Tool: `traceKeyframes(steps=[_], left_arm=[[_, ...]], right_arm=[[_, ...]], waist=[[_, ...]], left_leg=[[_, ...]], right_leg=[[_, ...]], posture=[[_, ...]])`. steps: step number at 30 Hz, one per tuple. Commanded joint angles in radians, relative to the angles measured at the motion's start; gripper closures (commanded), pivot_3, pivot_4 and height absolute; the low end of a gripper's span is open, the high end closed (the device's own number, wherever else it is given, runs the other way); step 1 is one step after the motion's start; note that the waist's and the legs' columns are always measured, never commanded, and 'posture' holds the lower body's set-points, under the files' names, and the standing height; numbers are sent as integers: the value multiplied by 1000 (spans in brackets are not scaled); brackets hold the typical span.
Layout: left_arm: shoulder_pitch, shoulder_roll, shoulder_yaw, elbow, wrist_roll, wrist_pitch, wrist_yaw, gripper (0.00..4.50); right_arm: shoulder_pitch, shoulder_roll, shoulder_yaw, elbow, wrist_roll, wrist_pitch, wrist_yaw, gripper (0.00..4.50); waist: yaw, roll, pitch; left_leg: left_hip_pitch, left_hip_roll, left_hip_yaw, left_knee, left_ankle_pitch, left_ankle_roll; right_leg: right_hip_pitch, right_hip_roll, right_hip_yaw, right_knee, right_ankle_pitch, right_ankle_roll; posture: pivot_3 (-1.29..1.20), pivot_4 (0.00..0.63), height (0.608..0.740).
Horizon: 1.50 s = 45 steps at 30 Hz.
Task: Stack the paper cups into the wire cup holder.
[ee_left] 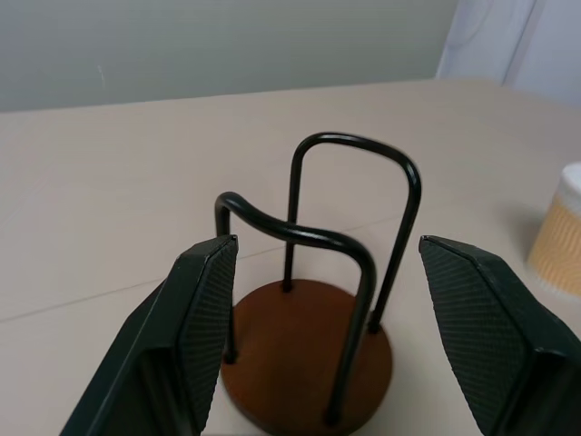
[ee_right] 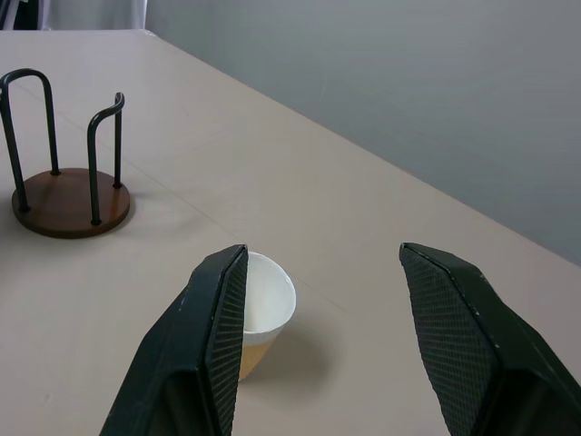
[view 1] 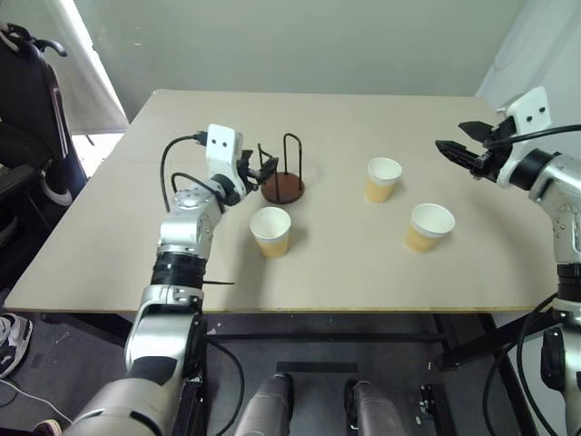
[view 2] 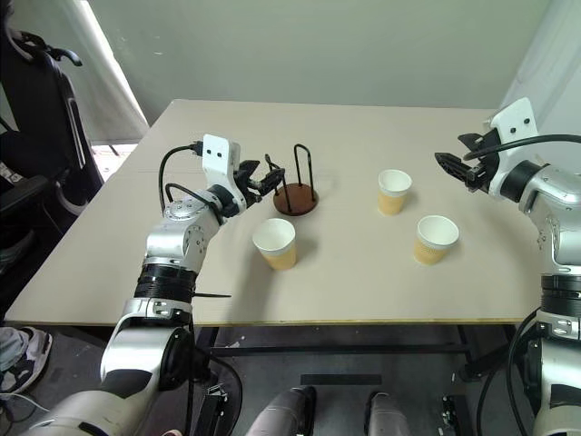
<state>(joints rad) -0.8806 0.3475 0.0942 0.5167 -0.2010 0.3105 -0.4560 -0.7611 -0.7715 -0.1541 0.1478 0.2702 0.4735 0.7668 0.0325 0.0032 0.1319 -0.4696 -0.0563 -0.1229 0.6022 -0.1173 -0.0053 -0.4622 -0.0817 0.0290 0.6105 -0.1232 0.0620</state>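
Left gripper (view 1: 266, 169) left of centre frame, fingers spread wide, holding nothing. Aimed straight at the wire cup holder (view 1: 283, 179); in the left wrist view the two black pads frame the holder (ee_left: 313, 359) on either side, with no contact visible. Probably lined up to steady or shift the holder, so that cups can drop between the wire loops without the base sliding. Forearm runs up from lower left, wrist level, pointing inward toward frame centre.

Holder upright on its reddish-brown disc, just left of centre on the table (view 1: 345, 272), empty. No cup stacked yet.

Right gripper (view 1: 460, 148) at upper right, fingers also spread, empty, held above the table surface. Wrist level, pointing inward toward the cups. In the right wrist view one paper cup (ee_right: 259, 313) sits below, partly behind one finger (ee_right: 213, 341); looks like a pre-grasp hover, waiting on a descent.

Three paper cups, all upright, mouths up, well apart from each other: near cup (view 1: 270, 230) just below the holder; middle cup (view 1: 383, 179) right of centre; third cup (view 1: 429, 227) lower right. Spacing leaves room for open fingers to straddle any one cup.

Task judged at its start.
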Motion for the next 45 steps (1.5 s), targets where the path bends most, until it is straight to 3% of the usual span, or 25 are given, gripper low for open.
traceKeyframes(steps=[1, 18, 45], left_arm=[[-26, 11, 1, -2, 14, -33, -3, 1064], [-37, -41, 4, 45, -7, -34, -26, 1064], [-192, -108, -7, 339, 49, -191, -22, 1064]], right_arm=[[-8, -18, -34, -37, 12, -6, -9, 1871], [-3, -24, -36, -48, 12, 0, -11, 1871], [15, -25, -48, -89, 22, 19, -19, 1871]], waist=[[0, 0, 0], [1, 0, 0], [2, 0, 0]], left_leg=[[0, 0, 0, 0, 0, 0], [0, 0, 0, 1, 0, 0], [0, 0, 0, 2, 0, 1]], right_leg=[[0, 0, 0, 0, 0, 0], [0, 0, 0, 0, 0, 0], [1, 0, 0, 0, 0, 3]], posture=[[0, 150, 740], [0, 150, 740], [0, 150, 740]])
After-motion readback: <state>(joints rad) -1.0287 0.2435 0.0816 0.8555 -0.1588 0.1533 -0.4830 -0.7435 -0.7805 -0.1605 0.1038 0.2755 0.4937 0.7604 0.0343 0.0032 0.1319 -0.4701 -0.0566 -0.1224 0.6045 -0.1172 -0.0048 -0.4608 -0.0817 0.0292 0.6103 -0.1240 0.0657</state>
